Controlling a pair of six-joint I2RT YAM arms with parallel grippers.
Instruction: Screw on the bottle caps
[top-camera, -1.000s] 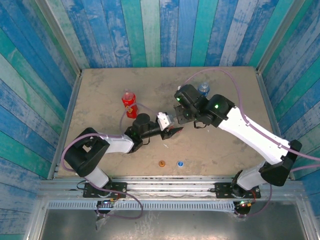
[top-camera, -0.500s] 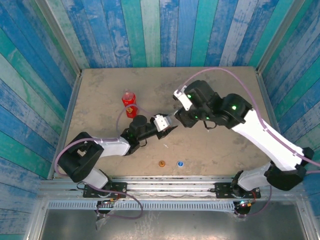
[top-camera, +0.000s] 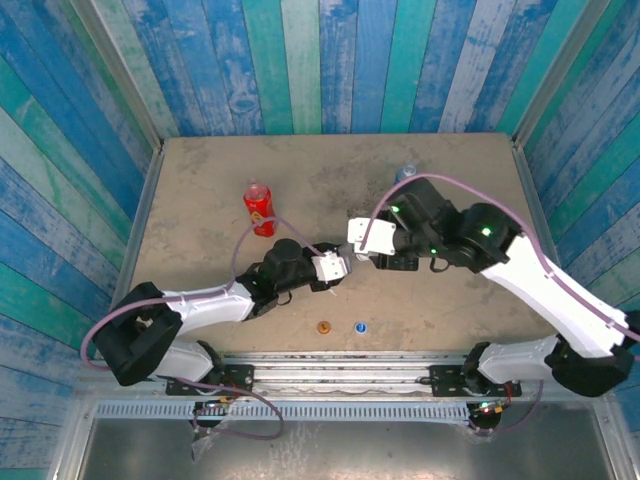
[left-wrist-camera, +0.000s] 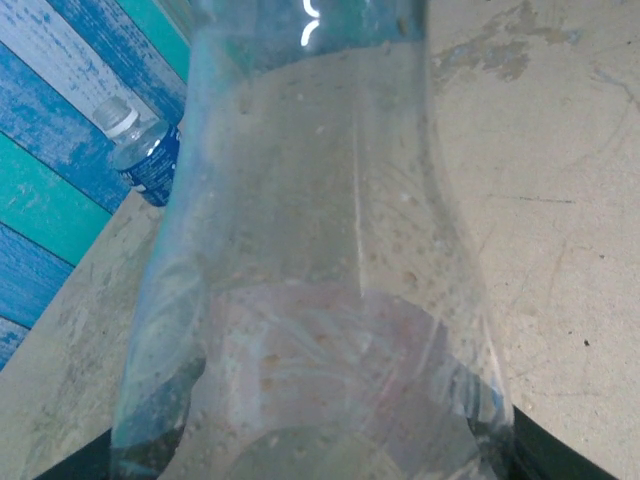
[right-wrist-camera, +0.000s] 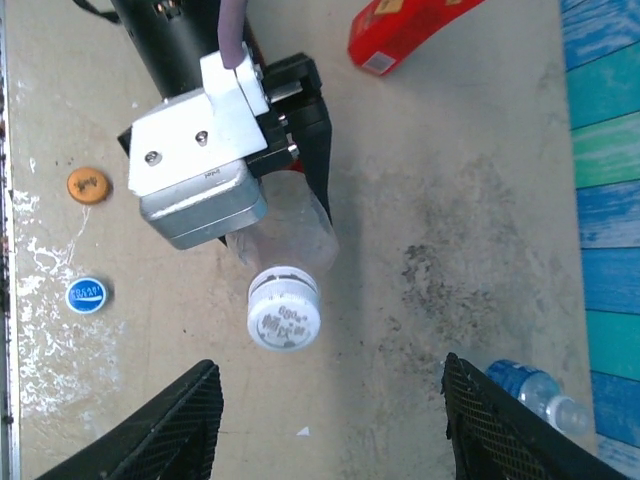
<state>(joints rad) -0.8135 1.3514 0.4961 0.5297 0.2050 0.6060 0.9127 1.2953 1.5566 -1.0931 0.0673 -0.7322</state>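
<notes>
Right hand (right-wrist-camera: 328, 378) released: both fingers spread wide, nothing between them, poised above the white cap (right-wrist-camera: 284, 311) without touching it. Left hand (right-wrist-camera: 292, 212) clenched on the clear bottle (right-wrist-camera: 303, 236), gripping the body and tilting the neck toward the right hand, off the tabletop (right-wrist-camera: 450, 220). White cap sits on this bottle's neck; whether fully threaded, cannot tell. Orange cap (right-wrist-camera: 88, 185) and blue cap (right-wrist-camera: 86, 294) lie loose near the front edge, close together but apart. Red bottle (top-camera: 258, 207) stands at left rear, well clear of both arms; blue-label bottle (right-wrist-camera: 530, 392) at right rear, beyond the right arm. Step in hand, as judged: threading the first cap, right hand between grips. Next move calls for centring the fingers on the cap's rim, closing lightly, and turning about the bottle's axis while the left hand holds firm. Risk: an off-centre pinch could cock the cap or knock it loose.
</notes>
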